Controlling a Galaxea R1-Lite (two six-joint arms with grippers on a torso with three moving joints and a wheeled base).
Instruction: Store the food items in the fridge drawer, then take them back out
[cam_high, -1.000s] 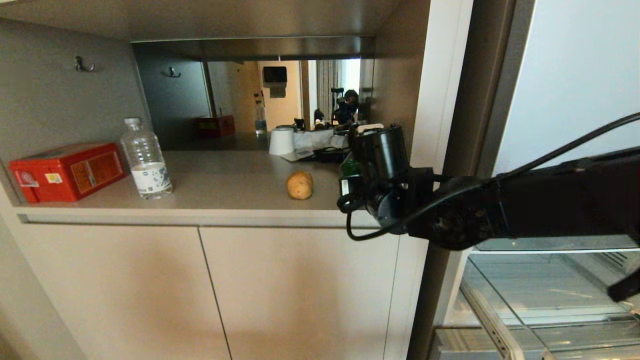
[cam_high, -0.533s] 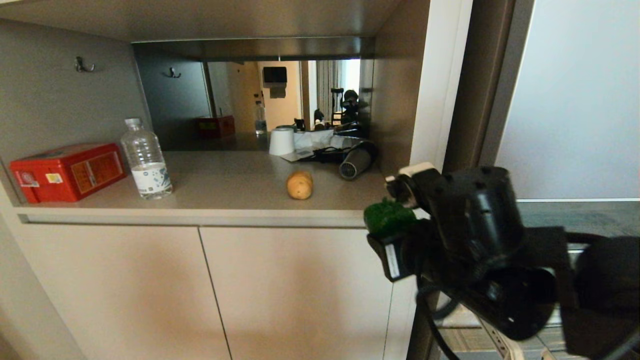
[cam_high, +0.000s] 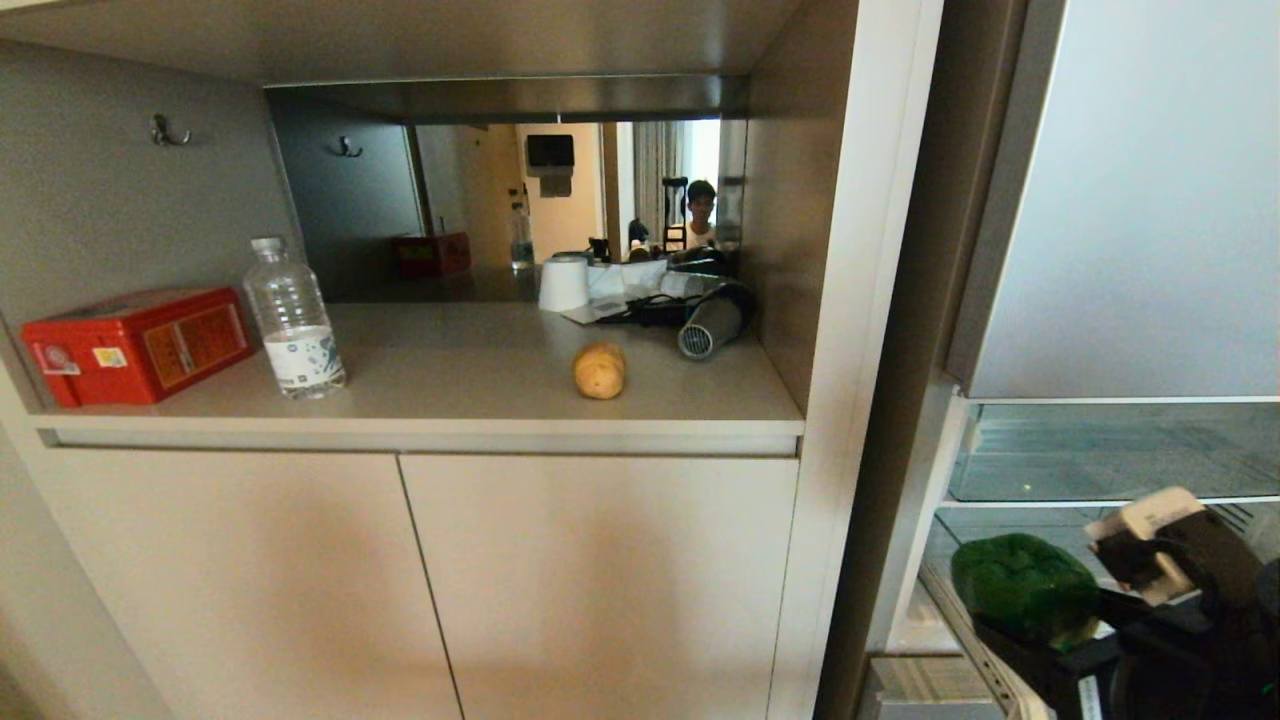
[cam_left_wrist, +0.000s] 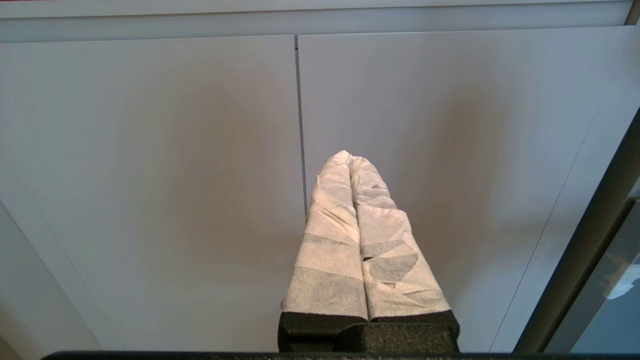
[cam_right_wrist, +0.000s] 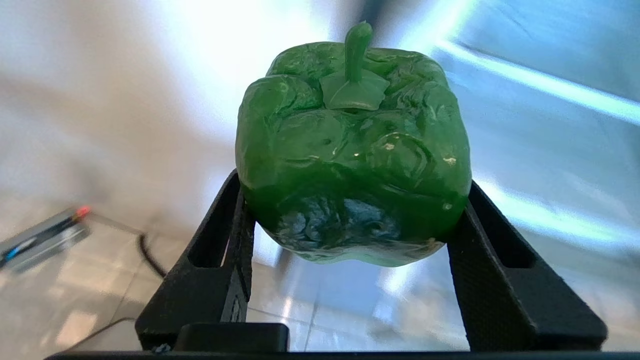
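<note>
Right gripper, low at the right in front of the open fridge interior with its glass shelf, clenched on the glossy dark green lobed bell pepper; in the right wrist view both black fingers press the pepper's sides, its stem pointing away from the wrist. Tan-brown oval potato lies on the beige counter, well apart from the clear plastic water bottle and red rectangular box. Left gripper, fingers pressed together and empty, faces the pale cabinet doors
</note>
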